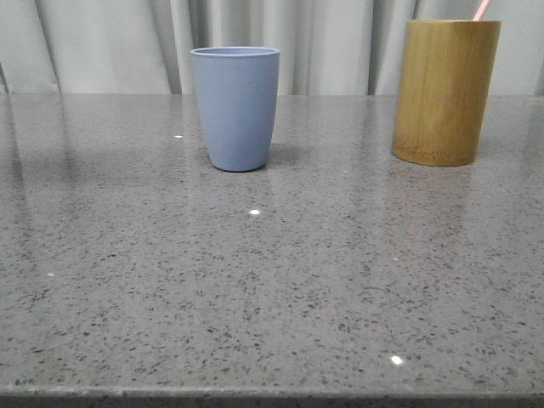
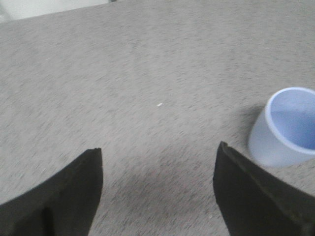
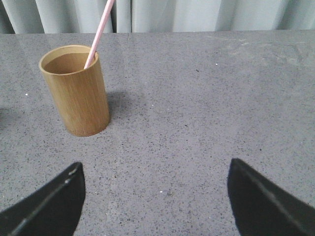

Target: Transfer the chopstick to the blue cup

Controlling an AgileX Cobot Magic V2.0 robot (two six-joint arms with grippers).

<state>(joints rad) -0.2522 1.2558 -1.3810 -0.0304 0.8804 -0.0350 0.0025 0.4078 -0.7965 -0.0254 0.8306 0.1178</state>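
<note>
The chopstick (image 3: 101,28) is standing in the bamboo cylinder (image 1: 444,92), leaning against the inside of its rim and rising well above it; in the front view just its pale pink tip (image 1: 482,9) is showing above the cylinder at the top edge of the picture. The bamboo cylinder is sitting upright on the grey speckled table (image 1: 272,289), at the far right. The blue cup (image 1: 236,108) is standing upright at the far side of the table, a little left of centre, well apart from the bamboo cylinder; the left wrist view is showing its interior with nothing in it. A pale curtain (image 1: 110,42) is hanging behind the table. The left gripper (image 2: 158,184) is hovering over bare table with its two dark fingers (image 2: 64,201) spread wide and nothing between them; the blue cup (image 2: 285,128) is standing just beside one finger, not touching it. The right gripper (image 3: 156,199) is likewise hanging above the table with its fingers (image 3: 268,199) set wide apart and holding nothing, the bamboo cylinder (image 3: 76,93) standing beyond them with the chopstick in it.
</note>
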